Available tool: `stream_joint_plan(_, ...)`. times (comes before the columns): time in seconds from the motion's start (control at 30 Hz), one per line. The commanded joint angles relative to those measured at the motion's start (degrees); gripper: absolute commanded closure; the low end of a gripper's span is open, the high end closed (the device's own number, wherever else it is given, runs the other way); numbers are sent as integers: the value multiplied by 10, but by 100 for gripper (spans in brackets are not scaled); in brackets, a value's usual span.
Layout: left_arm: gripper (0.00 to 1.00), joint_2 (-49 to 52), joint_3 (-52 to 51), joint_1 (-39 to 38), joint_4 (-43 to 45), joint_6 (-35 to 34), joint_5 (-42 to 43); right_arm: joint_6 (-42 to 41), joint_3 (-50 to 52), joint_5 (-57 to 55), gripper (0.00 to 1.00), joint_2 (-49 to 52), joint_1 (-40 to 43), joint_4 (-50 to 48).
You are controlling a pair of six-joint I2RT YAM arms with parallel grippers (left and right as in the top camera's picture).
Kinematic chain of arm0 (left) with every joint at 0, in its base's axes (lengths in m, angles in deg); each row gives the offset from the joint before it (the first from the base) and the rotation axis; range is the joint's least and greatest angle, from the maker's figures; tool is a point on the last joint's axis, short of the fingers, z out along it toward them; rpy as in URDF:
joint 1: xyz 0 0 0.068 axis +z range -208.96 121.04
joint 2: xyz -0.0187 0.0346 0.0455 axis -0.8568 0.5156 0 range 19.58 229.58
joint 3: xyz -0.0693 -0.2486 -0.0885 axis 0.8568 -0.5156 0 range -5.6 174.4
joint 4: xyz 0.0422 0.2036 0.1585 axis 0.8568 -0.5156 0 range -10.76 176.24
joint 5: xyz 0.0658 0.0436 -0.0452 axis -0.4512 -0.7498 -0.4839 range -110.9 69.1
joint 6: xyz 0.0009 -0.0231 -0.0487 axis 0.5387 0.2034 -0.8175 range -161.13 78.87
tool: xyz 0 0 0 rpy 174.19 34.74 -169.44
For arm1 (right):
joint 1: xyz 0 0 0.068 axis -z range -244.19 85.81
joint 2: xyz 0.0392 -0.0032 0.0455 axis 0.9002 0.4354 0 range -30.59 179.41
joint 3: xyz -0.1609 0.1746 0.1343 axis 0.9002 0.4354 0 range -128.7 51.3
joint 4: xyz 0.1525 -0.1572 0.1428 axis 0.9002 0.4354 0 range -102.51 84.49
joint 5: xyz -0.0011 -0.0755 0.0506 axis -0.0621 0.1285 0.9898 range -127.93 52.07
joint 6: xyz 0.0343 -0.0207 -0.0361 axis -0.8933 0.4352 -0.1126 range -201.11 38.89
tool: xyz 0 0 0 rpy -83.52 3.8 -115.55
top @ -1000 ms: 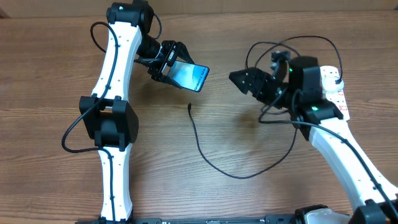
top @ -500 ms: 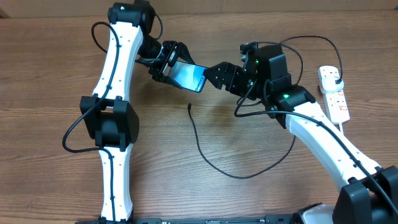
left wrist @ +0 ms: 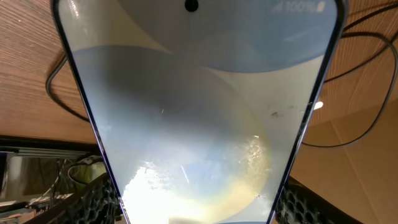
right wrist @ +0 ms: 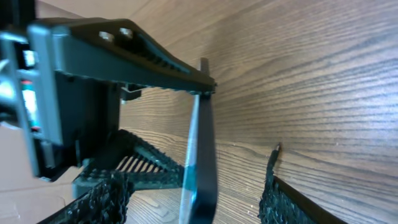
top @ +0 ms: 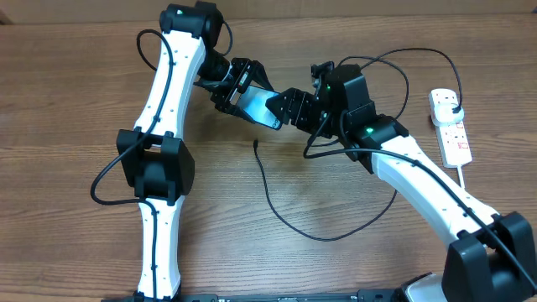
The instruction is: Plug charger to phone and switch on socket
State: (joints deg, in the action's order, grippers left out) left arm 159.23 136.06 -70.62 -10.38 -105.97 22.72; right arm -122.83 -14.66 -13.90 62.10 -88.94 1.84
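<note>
Bench [top: 67,101]: wood-grain surface carrying the socket and charger.

Left arm [top: 164,92]: reaches from the near edge to the rear centre. The left jaws are clamped on the phone [top: 258,107]. In the left wrist view the screen [left wrist: 199,124] fills the frame, with a ribbed finger [left wrist: 93,202] against each long edge at the bottom.

Right arm [top: 428,180]: extends from the near right corner toward the rear centre and meets the phone's free short end. The right jaws stand wide. In the right wrist view the phone [right wrist: 200,162] appears edge-on between the two fingers [right wrist: 102,196], with a gap on either side.

Socket [top: 450,127]: lies flat near the right edge, well apart from the phone. Its white cord leaves from the near end. Switch positions are too small to tell.

Phone: held above the bench at the rear centre, slanted, screen facing up and lit pale blue.

Charger [top: 277,210]: lies on the bench in a broad curve in front of the phone and passes under the right arm. Its course to the socket cannot be traced.

Connector tip [top: 255,144]: rests on the bench just in front of the phone and is not inserted. It is also visible in the right wrist view [right wrist: 277,149].
</note>
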Motion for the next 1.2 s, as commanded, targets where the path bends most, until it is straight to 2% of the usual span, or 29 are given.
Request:
stream_joint_plan(0.0, 91, -3, -1, -10, -2, -10, 7, -5, -19, 5, 32, 12, -1, -1)
stream_joint_plan(0.43, 91, -3, -1, -13, -2, -10, 7, -18, -19, -11, 50, 34, -14, -15)
stream_joint_plan(0.73, 91, -3, -1, -16, -2, -10, 7, -20, -19, 0, 52, 64, -20, -62)
stream_joint_plan(1.17, 91, -3, -1, -16, -2, -10, 7, -24, -19, 0, 63, 64, -20, -66)
